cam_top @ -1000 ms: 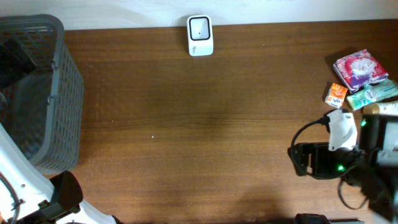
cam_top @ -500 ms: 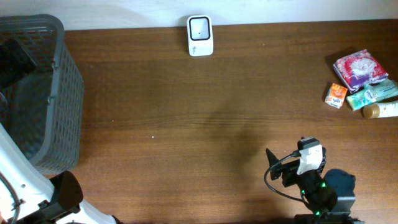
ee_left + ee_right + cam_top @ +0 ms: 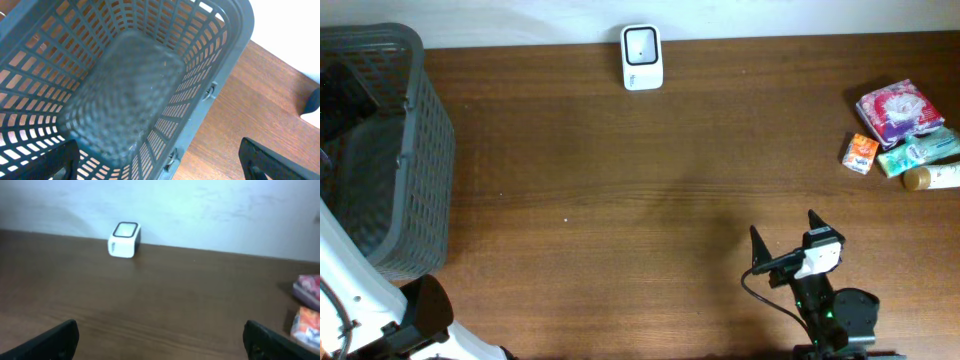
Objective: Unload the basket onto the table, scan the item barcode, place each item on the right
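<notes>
A white barcode scanner (image 3: 642, 57) stands at the table's back edge and shows ahead in the right wrist view (image 3: 124, 239). The items lie in a group at the far right: a pink packet (image 3: 897, 110), a small orange packet (image 3: 860, 153), a green packet (image 3: 920, 152) and a bottle (image 3: 932, 178). My right gripper (image 3: 785, 232) is open near the front edge, well left of the items, with nothing between its fingers (image 3: 162, 340). My left gripper (image 3: 160, 162) hangs open and holds nothing, above the grey basket (image 3: 125, 90).
The grey mesh basket (image 3: 380, 150) fills the left end of the table. In the right wrist view the pink packet (image 3: 307, 287) and the orange packet (image 3: 305, 322) sit at the right edge. Bare brown wood lies between scanner and right gripper.
The right arm has drawn back from beside the items to the front edge and turned toward the back wall. Its jaws stayed open. The left arm has not moved.
</notes>
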Available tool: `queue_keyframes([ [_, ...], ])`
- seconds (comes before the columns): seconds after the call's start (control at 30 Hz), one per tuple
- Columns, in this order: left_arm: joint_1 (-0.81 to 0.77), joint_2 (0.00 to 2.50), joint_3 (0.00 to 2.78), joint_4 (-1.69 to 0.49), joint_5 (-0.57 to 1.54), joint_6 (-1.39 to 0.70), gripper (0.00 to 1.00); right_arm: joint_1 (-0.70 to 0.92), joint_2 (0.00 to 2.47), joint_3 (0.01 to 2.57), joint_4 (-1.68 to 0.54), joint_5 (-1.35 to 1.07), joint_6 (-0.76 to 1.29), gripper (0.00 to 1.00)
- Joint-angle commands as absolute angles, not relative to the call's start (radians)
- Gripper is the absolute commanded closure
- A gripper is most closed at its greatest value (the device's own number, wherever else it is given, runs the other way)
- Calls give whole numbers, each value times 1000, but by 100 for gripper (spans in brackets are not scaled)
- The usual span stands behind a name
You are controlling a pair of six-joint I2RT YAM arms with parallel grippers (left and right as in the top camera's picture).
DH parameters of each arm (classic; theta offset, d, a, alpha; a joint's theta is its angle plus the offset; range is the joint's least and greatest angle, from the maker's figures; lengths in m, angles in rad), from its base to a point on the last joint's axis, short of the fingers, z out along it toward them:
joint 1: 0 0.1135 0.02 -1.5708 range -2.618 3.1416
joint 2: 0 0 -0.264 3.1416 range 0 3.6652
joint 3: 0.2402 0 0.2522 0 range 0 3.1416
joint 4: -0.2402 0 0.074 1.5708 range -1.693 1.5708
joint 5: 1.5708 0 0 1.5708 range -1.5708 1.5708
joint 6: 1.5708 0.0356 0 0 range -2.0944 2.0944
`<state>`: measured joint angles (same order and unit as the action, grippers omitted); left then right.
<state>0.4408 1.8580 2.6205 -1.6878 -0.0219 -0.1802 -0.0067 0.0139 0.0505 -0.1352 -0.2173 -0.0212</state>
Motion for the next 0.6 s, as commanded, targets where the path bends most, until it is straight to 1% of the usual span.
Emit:
queue_keyframes([
  [0.0,443,1859,2619,-1688,-18,-186,1,0,3,20,-89,-170,40,1],
  [0.07,443,1859,2619,-1688,-18,-186,1,0,3,6,-28,-84,95,1],
  [0.13,443,1859,2619,-1688,-18,-186,1,0,3,6,13,-39,95,1],
  [0.2,443,1859,2619,-1688,-18,-186,1,0,3,6,-10,-3,94,1],
  [0.27,443,1859,2619,-1688,-18,-186,1,-1,3,6,-80,-2,95,1],
  [0.43,443,1859,2619,-1688,-18,-186,1,-1,3,6,-81,10,83,2],
  [0.53,443,1859,2619,-1688,-18,-186,1,-1,3,6,-81,10,-43,1],
  [0.57,443,1859,2619,-1688,-18,-186,1,2,3,6,-80,-4,-39,1],
])
